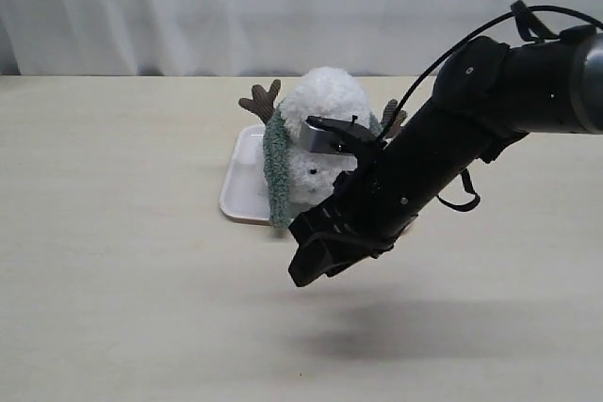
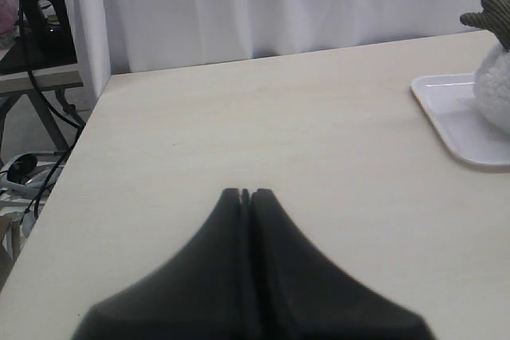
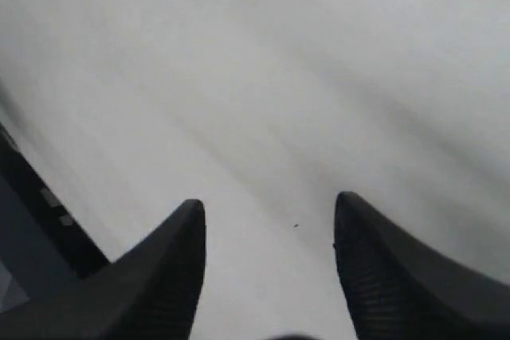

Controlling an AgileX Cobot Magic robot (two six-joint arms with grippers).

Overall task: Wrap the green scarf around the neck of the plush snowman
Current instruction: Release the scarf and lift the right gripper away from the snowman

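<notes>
The plush snowman (image 1: 325, 101) stands on a white tray (image 1: 239, 181) at the back middle of the table, and one brown twig arm (image 1: 261, 99) sticks out on its left. The green scarf (image 1: 276, 171) hangs down its left side from about neck height to the tray. A little green shows at its right shoulder. My right arm crosses in front and hides the neck and most of the body. My right gripper (image 1: 306, 265) (image 3: 271, 209) hovers above the table in front of the snowman, open and empty. My left gripper (image 2: 245, 193) is shut on nothing, well to the left of the snowman (image 2: 496, 85).
The tray's corner (image 2: 458, 121) shows in the left wrist view. The table's left edge (image 2: 80, 137) drops off to cables and a stand. A white curtain (image 1: 283, 7) hangs behind the table.
</notes>
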